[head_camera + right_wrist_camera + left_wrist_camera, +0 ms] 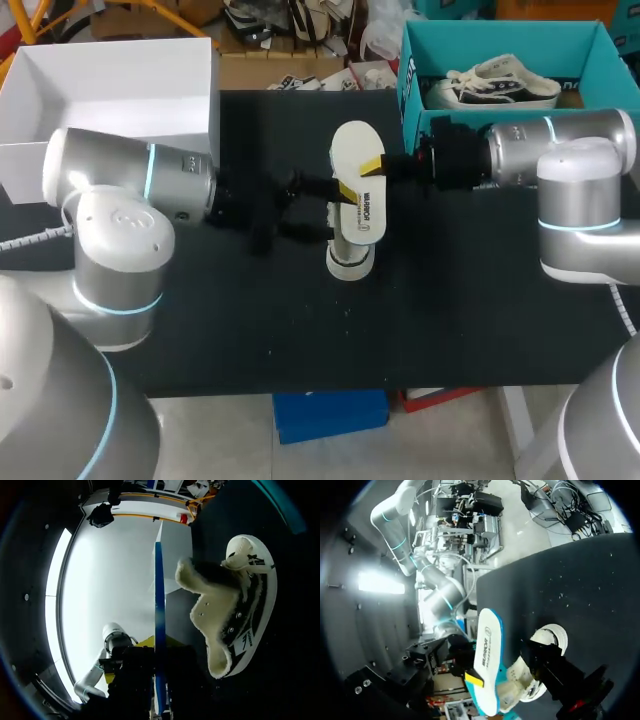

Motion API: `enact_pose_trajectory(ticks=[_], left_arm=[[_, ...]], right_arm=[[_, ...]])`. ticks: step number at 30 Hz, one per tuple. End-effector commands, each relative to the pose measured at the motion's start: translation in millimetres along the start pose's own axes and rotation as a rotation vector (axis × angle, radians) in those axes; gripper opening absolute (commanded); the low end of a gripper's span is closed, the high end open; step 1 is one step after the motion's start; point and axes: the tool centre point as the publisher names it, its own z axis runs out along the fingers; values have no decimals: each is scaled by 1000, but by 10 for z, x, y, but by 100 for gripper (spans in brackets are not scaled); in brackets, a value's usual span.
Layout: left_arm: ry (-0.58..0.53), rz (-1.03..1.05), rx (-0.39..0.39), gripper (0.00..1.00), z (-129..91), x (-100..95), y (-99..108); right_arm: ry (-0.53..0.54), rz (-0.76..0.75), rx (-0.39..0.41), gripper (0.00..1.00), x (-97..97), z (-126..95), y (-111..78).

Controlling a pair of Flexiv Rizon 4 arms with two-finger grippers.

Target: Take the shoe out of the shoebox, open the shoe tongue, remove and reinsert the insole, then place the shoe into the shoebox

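A white insole (358, 178) with a blue underside (487, 665) is held up in the air above the middle of the table. My right gripper (376, 167) is shut on its edge, and a yellow tip presses its side. In the right wrist view the insole (159, 630) shows edge-on between the fingers. The black-and-white canvas shoe (350, 256) stands on the black table just below it, tongue pulled open (210, 615). My left gripper (322, 208) is open beside the insole and the shoe (547, 640), with its dark fingers (560, 675) spread wide. The teal shoebox (410, 75) stands at the back right.
A second canvas shoe (500, 85) lies inside the teal shoebox. A white open box (110, 90) stands at the back left, behind my left arm. Bare black tabletop (450, 320) stretches in front of the shoe.
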Motion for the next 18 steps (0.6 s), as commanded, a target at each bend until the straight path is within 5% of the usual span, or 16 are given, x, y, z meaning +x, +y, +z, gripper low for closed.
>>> enact_pose_trajectory(ticks=[1, 18], left_arm=[[470, -33, -32, 100, -186, -142, -37], [510, -20, -38, 100, -182, -189, -14]], right_arm=[[-1, 1, -1, 0, -3, 15, 1], [-1, 1, -1, 0, -3, 15, 1]])
